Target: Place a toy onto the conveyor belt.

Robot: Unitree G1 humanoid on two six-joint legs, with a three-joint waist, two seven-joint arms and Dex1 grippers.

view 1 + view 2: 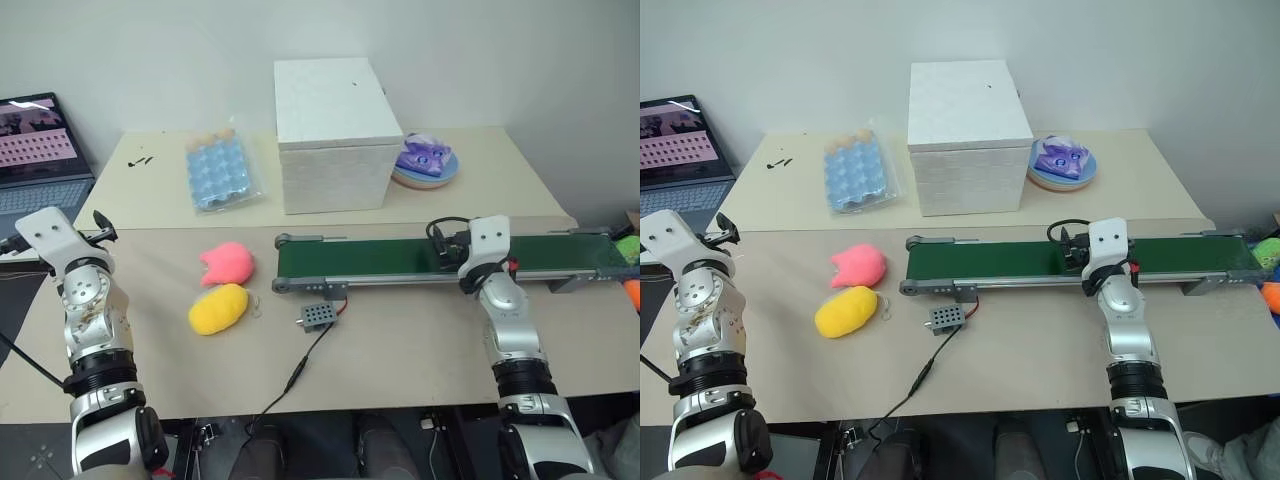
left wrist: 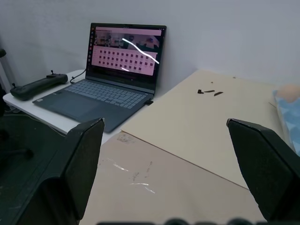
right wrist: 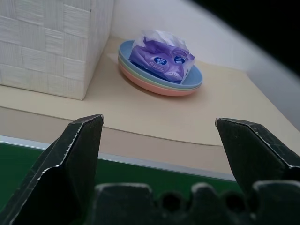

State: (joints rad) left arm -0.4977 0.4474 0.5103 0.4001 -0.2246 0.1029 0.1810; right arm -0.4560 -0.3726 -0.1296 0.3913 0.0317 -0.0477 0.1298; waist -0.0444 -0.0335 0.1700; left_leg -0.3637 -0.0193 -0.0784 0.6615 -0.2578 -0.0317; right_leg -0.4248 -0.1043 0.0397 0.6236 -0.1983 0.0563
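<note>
The yellow toy (image 1: 218, 308) lies on the tabletop (image 1: 400, 350) just off the belt's (image 1: 400, 258) left end, touching or nearly touching the pink plush (image 1: 228, 263) behind it. The left claw (image 2: 171, 173) hangs over the tabletop's left edge, fingers spread wide, holding nothing. The right claw (image 3: 159, 159) hangs over the belt near its middle, likewise wide apart and empty, facing the purple packet (image 3: 161, 54) on stacked plates (image 3: 159, 84).
</note>
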